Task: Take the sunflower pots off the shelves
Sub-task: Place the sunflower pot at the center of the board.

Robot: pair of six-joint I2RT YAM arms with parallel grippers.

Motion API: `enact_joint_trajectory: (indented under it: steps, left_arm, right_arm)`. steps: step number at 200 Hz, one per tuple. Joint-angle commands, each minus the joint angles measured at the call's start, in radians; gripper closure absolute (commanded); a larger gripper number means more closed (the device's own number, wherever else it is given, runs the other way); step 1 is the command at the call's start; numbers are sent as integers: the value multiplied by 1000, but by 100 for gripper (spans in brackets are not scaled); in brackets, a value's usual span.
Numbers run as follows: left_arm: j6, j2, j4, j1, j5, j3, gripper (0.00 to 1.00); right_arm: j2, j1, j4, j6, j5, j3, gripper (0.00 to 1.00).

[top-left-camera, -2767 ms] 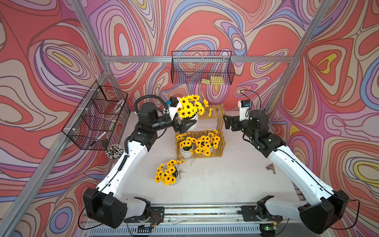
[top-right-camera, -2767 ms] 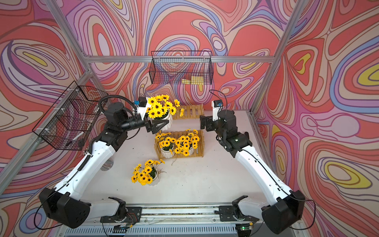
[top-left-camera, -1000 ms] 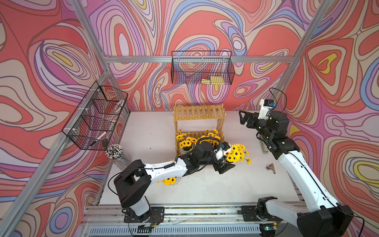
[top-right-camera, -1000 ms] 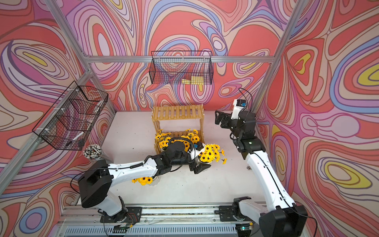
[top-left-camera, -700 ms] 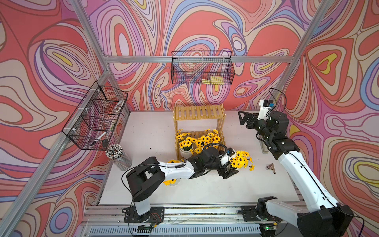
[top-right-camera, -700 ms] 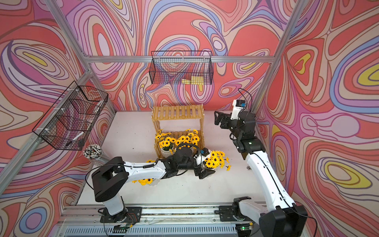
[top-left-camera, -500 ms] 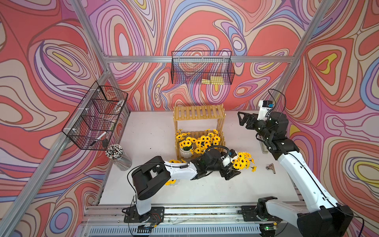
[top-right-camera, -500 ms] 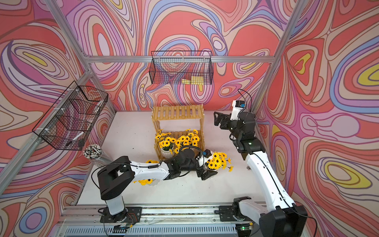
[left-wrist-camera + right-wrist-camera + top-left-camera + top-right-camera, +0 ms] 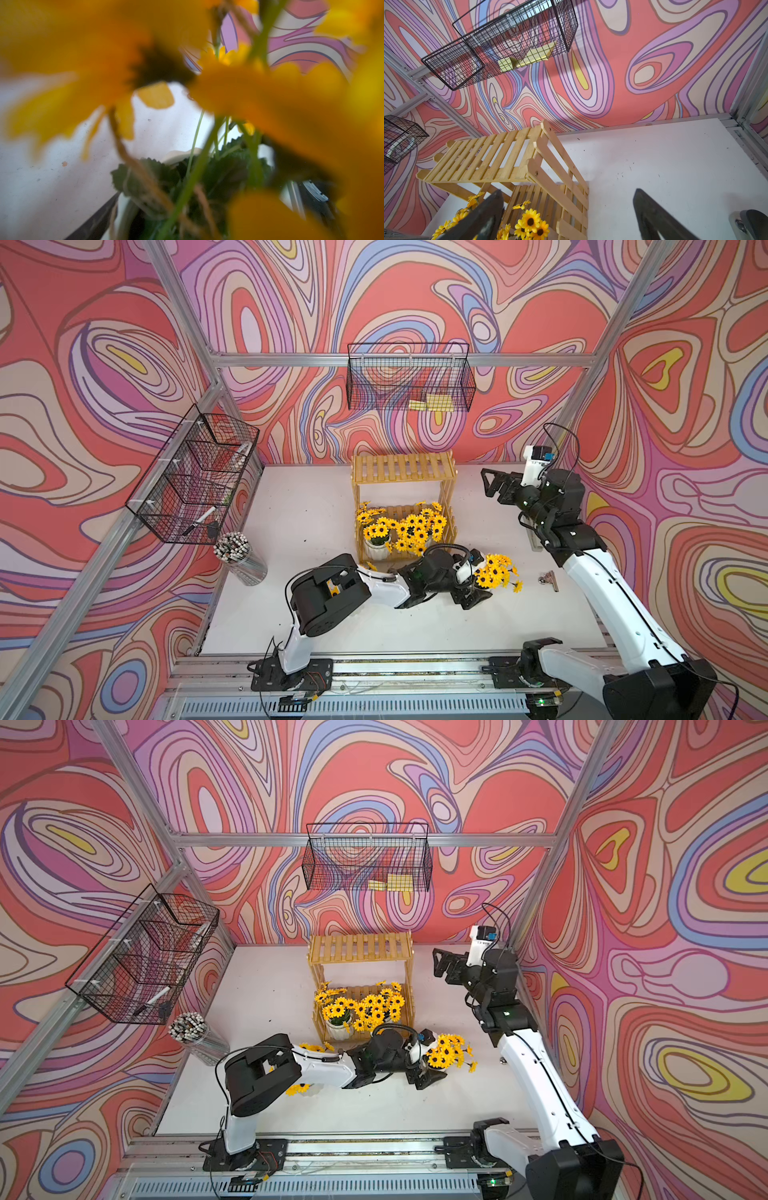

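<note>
The shelves [image 9: 402, 466] [image 9: 359, 946] [image 9: 481, 160] stand at the back middle with a bare top tier. Two sunflower pots [image 9: 376, 531] [image 9: 419, 526] sit on the lower tier. My left gripper [image 9: 473, 596] [image 9: 428, 1075] reaches low over the table, right of the shelves' front, shut on a third sunflower pot [image 9: 496, 576] [image 9: 446, 1054] [image 9: 180, 154]. I cannot tell whether it rests on the table. A fourth pot's flowers [image 9: 299, 1088] peek from behind the left arm. My right gripper [image 9: 492, 485] [image 9: 568, 192] hangs open and empty, right of the top tier.
Black wire baskets hang on the back wall [image 9: 409, 377] and the left wall [image 9: 195, 477]. A clear cup of pencils [image 9: 239, 556] stands at the table's left edge. A small metal clip [image 9: 548, 576] lies right of the held pot, by the right arm.
My left gripper has carried the pot from the top tier down to the table's front and further right. The right gripper drew back right of the shelves, then stayed still.
</note>
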Motion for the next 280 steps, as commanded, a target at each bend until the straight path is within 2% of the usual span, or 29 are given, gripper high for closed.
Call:
enact_joint_trajectory:
  steps: [1, 103, 118, 135, 150, 184, 204, 236, 280]
  left_arm:
    - [-5, 18, 128, -10, -11, 44, 100]
    - [-14, 118, 167, -24, -42, 83, 100]
    - [-12, 127, 168, -25, -41, 85, 97]
    - [-9, 138, 169, -28, -41, 87, 92]
    - [-6, 146, 168, -29, -39, 87, 82]
    - [18, 151, 157, -30, -38, 77, 67]
    - [34, 149, 155, -30, -33, 65, 53]
    - [51, 155, 154, -31, -34, 52, 43]
    - [74, 181, 181, -31, -45, 36, 36]
  right_arm:
    - [-21, -6, 9, 7, -8, -12, 2]
    - [-24, -6, 11, 7, -16, -19, 2]
    - [-24, -5, 12, 7, -16, -22, 2]
    - [-22, -6, 12, 7, -17, -22, 2]
    - [-21, -5, 13, 7, -17, -23, 2]
    - [-19, -6, 12, 7, -17, -23, 2]
    - [-20, -6, 13, 7, -16, -23, 2]
    - [-18, -6, 13, 7, -19, -23, 2]
    - [-20, -5, 10, 5, -17, -19, 2]
